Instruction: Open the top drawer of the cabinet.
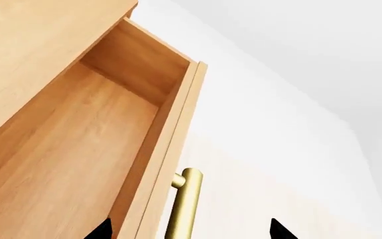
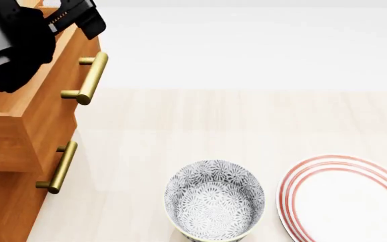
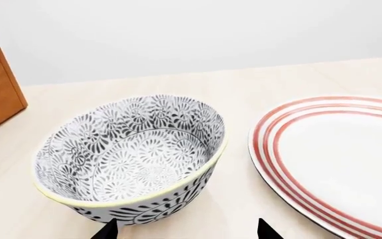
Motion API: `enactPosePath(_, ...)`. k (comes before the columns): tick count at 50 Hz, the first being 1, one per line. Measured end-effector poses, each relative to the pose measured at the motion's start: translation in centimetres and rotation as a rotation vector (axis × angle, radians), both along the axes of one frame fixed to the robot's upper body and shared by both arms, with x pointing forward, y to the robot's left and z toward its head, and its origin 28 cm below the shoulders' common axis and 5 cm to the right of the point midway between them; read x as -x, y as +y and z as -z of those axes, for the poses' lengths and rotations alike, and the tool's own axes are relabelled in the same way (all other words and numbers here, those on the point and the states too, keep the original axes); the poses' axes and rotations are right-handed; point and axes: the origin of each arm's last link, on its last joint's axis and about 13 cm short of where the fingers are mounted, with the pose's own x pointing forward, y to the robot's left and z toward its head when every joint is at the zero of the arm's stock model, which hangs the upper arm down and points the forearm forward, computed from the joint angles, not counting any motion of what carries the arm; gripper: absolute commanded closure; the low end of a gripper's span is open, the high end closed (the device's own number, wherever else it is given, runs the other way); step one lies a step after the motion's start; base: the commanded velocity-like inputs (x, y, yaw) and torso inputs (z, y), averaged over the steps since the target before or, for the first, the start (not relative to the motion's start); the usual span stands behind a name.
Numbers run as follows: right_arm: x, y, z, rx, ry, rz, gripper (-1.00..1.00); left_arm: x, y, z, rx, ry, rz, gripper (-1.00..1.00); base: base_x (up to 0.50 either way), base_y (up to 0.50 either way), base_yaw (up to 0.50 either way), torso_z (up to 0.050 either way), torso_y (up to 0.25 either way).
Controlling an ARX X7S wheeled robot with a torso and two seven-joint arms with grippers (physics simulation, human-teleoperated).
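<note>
Orange-brown top drawer (image 2: 42,108) stands pulled out from the cabinet (image 2: 2,201) at far left, its brass handle (image 2: 89,78) clear of the lower one. Left gripper (image 1: 189,230) spread wide, tips straddling drawer front and handle, gripping nothing. Right gripper (image 3: 185,230) also open and empty, just in front of a patterned bowl (image 3: 131,157) beside a red-ringed plate (image 3: 337,159).

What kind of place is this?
Probably a simulated kitchen or dining counter: a light wood surface holds a patterned bowl, a red-ringed plate and a wooden cabinet with brass-handled drawers.
</note>
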Motion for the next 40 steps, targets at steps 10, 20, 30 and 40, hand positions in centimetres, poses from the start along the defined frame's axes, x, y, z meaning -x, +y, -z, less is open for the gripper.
enactPosePath(10,0.0,0.0,0.0,-0.001,0.001,-0.002,-1.0,0.0,-0.1,0.1,0.006,0.014,0.002,-1.0,0.0,0.0,0.0,0.0,0.0)
enactPosePath(20,0.0,0.0,0.0,-0.001,0.001,-0.004,-1.0,0.1,-0.6,0.4,0.009,0.027,0.027,-1.0,0.0,0.0,0.0,0.0,0.0)
enactPosePath(30,0.0,0.0,0.0,-0.001,0.0,-0.003,-1.0,0.4,-1.3,0.6,0.009,0.032,0.074,-1.0,0.0,0.0,0.0,0.0,0.0)
enactPosePath(40,0.0,-0.1,-0.1,-0.001,-0.002,-0.001,-1.0,0.7,-2.2,0.8,0.007,0.034,0.122,-1.0,0.0,0.0,0.0,0.0,0.0)
